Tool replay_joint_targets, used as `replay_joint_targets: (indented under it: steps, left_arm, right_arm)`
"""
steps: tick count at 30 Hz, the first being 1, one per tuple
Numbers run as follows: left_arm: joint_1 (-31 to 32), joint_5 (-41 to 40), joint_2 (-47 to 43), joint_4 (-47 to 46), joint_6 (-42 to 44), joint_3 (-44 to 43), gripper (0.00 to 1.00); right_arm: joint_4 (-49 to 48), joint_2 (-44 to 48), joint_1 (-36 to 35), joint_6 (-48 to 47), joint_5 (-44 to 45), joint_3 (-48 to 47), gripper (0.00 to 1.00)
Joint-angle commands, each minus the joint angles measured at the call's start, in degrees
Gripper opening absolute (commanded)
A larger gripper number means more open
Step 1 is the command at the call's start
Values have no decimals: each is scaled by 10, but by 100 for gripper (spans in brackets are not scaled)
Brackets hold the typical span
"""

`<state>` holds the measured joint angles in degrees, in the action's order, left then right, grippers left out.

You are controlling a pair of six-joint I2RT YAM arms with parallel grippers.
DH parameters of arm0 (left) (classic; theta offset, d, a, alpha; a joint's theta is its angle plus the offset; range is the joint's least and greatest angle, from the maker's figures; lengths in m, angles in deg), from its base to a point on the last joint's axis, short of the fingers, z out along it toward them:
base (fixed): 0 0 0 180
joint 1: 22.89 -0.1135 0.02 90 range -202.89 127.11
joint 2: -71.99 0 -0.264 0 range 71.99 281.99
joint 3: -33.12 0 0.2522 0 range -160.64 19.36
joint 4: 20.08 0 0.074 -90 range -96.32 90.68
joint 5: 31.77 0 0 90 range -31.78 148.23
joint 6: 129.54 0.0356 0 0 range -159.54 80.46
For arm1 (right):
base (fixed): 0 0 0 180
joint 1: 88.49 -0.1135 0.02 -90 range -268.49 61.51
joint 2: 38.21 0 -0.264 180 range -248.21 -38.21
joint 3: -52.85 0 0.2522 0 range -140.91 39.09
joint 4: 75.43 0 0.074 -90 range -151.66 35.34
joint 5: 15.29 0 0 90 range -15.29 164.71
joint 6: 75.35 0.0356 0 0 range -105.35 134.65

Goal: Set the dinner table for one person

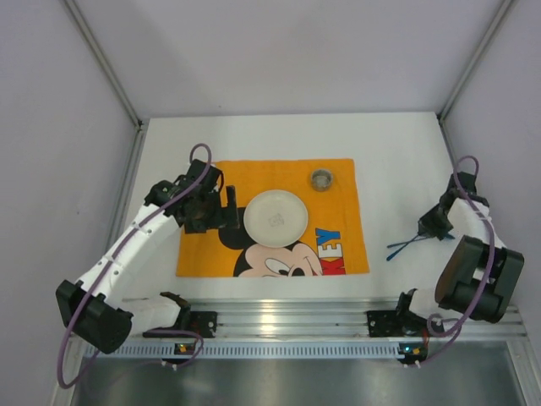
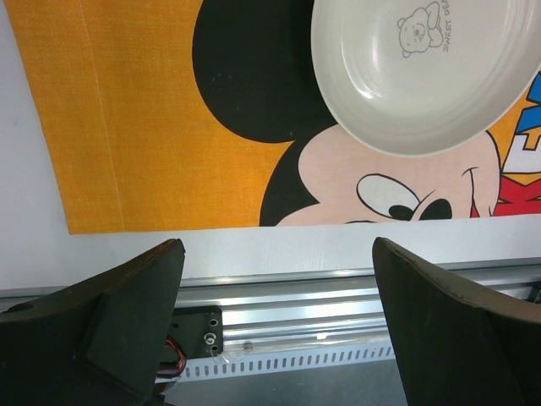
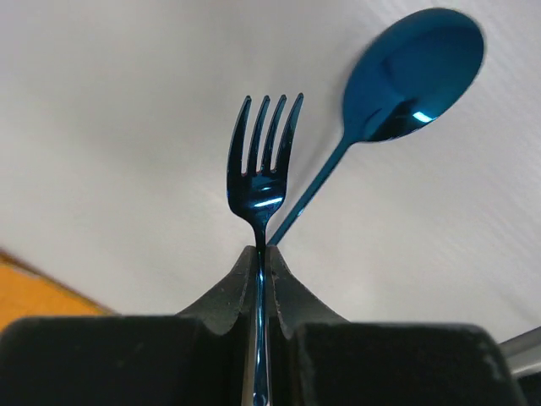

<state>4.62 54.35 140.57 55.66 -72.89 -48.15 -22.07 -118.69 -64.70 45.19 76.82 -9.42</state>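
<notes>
Closest in, the right gripper (image 3: 260, 254) pinches one glossy blue metal fork (image 3: 264, 161) by its handle, while the left gripper (image 2: 277, 245) hangs with jaws spread wide. Under both is the dinner table (image 1: 397, 152), matte white and rectangular. On it lies one orange woven placemat (image 1: 203, 254) carrying one round white plate (image 1: 275, 217) and one small round cup (image 1: 321, 179), contents unclear. One blue spoon (image 3: 410, 72) lies on the bare tabletop, right of the mat.
</notes>
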Motion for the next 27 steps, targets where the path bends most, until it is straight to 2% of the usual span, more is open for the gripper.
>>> replay_joint_targets:
  steps: [1, 5, 13, 19, 23, 26, 27]
  left_arm:
    - [3, 5, 9, -19, 10, -14, 99]
    - [3, 11, 16, -31, 14, -18, 98]
    - [3, -4, -5, -40, 20, 1, 98]
    - [2, -33, -54, -37, 7, 34, 98]
    - [1, -79, -86, -13, -3, 30, 98]
    - [-1, -127, -107, 25, -19, 7, 98]
    - [-1, -139, -110, 36, -24, -9, 98]
  right_arm:
    - [1, 59, -60, 43, -40, -26, 0]
    - [9, 69, -144, 75, -37, -35, 0]
    - [-3, 70, -252, 103, -68, -54, 0]
    - [-6, 42, -395, 119, -54, -150, 0]
    - [-37, -33, -529, 173, -66, -238, 0]
    - [-82, -128, -616, 202, -86, -332, 0]
    - [-89, -189, -634, 209, -92, -364, 0]
